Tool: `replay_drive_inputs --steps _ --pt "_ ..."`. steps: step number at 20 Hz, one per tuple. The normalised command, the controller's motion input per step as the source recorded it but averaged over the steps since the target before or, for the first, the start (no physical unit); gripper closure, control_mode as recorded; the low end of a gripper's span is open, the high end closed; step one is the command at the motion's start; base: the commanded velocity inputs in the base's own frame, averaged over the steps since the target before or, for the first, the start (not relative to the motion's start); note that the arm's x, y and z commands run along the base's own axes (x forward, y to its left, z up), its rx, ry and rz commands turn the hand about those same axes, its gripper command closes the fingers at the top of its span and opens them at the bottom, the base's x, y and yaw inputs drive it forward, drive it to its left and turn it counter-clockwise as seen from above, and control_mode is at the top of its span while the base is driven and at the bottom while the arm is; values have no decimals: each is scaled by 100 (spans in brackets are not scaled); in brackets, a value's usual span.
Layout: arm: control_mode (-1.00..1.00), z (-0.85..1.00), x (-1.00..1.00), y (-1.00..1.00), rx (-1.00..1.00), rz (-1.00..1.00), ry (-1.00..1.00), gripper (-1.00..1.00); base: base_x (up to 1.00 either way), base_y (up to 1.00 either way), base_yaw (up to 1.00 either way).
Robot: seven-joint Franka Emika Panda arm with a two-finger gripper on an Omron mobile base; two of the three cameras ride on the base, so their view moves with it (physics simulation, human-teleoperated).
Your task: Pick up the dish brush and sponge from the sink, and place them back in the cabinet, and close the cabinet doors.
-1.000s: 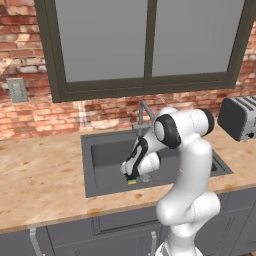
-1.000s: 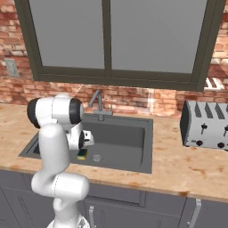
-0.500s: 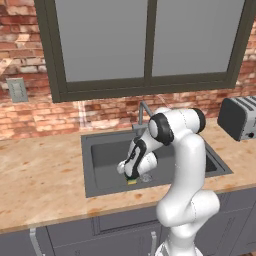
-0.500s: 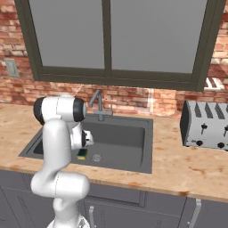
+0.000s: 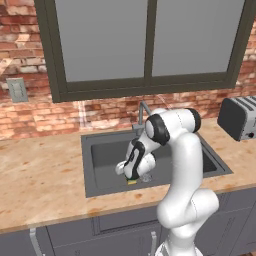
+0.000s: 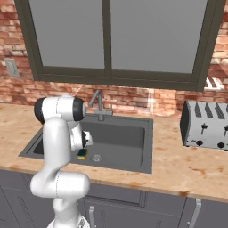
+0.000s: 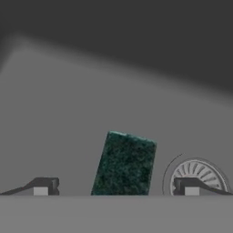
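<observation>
The sponge (image 7: 124, 164), dark green on top, lies flat on the floor of the dark grey sink (image 5: 100, 137). It sits between my fingertips in the hand view, and its yellow edge (image 5: 131, 182) shows under the hand. My gripper (image 7: 116, 186) hangs open just above it, with one finger on each side and neither touching it. From the right base view the gripper (image 6: 82, 149) is low in the basin's left front part, over the sponge (image 6: 82, 154). The dish brush is out of view; the cabinet and the cabinet doors are below the counter.
A round drain (image 7: 195, 175) lies just right of the sponge. A silver faucet (image 5: 142, 112) stands at the sink's back rim. A toaster (image 6: 205, 124) is on the beige counter (image 5: 40, 175) to the right. A dark-framed window (image 5: 145, 40) fills the brick wall above.
The arm has leaned left and the hand has sunk a little lower into the sink toward the sponge. The jaws stayed open and the sponge has not moved.
</observation>
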Motion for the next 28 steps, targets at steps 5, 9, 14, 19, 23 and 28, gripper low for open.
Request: replay_drive_inputs --steps 5,9,14,19,23,28 --pt "-100 -1 0 0 0 0 1 -100 0 0 0" --pt "-100 0 0 0 0 0 0 -100 0 0 0" --pt "-100 0 2 -5 0 0 0 -100 0 0 0" --pt "-100 -3 2 -6 0 0 0 -100 0 0 0" --pt "-100 -4 0 -7 0 0 0 -100 0 0 0" --pt "-100 -1 0 -6 0 0 0 -100 0 0 0"
